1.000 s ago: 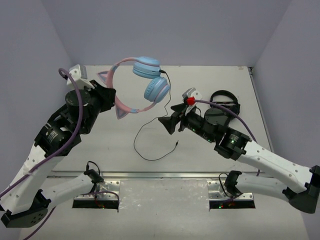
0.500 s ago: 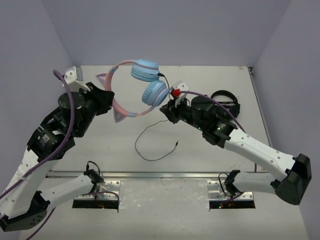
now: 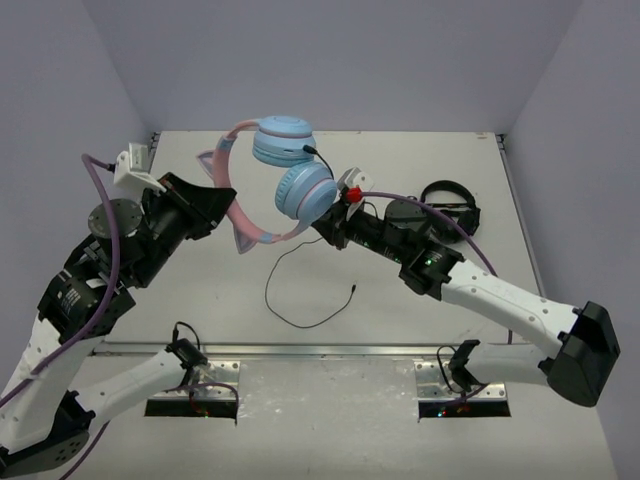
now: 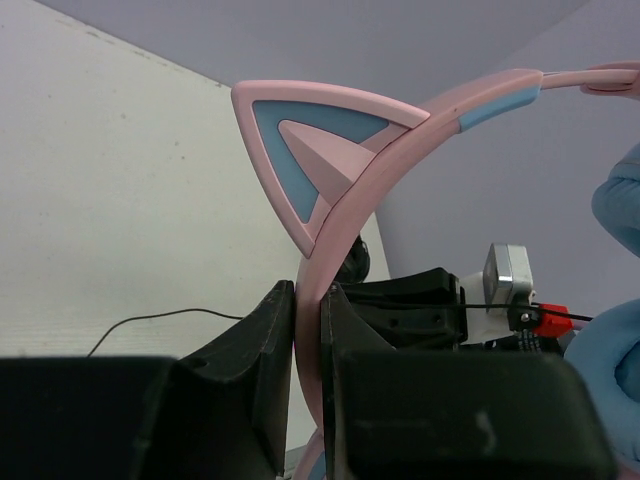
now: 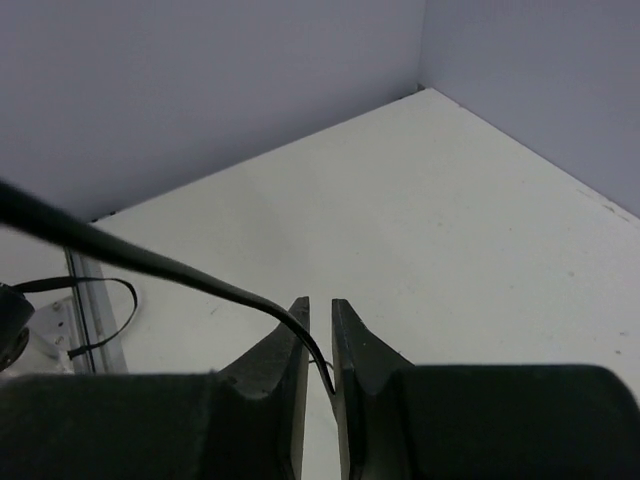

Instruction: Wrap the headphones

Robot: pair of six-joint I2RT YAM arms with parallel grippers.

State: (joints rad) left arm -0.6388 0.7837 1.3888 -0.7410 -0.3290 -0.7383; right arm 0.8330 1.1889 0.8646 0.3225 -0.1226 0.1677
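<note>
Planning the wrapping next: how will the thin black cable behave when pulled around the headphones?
Probably floppy: the cable lies in loose curves on the table. Likely light, so it should follow the right gripper, closed on it, easily. Being thin, it might slip through that grip.

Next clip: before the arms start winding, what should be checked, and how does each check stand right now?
1. Left end effector shut on the pink cat-ear headphones with light-blue cups, at the headband: ok.
2. Thin black cable runs between the jaws of the right end effector: ok.
3. Firm pinch there: cannot tell; a slit shows.
4. Cable's free plug end loose on the white table: ok.
5. All-black headphones apart from the cable: ok.
</note>
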